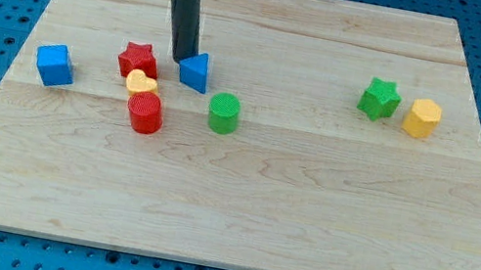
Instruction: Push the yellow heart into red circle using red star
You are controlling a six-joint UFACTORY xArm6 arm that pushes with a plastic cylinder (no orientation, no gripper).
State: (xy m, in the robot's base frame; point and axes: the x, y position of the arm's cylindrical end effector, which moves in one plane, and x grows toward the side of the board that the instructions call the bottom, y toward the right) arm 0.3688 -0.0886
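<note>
The yellow heart (140,84) lies on the left half of the wooden board. The red star (137,60) touches it from the view's top-left. The red circle (144,112), a short cylinder, touches the heart from the view's bottom. The three form a tight column. My tip (181,58) rests on the board just to the right of the red star and against the left side of the blue triangle (195,71).
A green cylinder (223,112) stands right of the red circle. A blue cube (54,64) sits near the board's left edge (12,65). A green star (380,99) and a yellow hexagon (421,118) sit together at the right.
</note>
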